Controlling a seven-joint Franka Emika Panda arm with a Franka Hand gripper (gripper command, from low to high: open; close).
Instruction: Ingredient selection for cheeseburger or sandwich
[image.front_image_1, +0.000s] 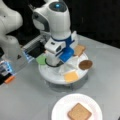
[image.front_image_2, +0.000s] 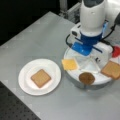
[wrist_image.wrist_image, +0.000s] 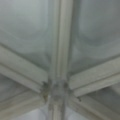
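Gripper (image.front_image_1: 55, 62) low over divided tray (image.front_image_2: 75, 76) hub; jaw state: cannot tell. One toast square (image.front_image_2: 40, 78) on paper plate (image.front_image_2: 53, 68). Cheese (image.front_image_2: 69, 64), patty (image.front_image_2: 86, 78), second toast (image.front_image_2: 111, 69) remain in tray. For a clean pick, centre over one compartment, clear of dividers (wrist_image.wrist_image: 60, 50).

A grey table (image.front_image_1: 25, 100) is seen in both front views. Directly on it are set a white paper plate (image.front_image_2: 27, 87), towards a front view's left, and a round white divided tray (image.front_image_2: 75, 76) just beside it.
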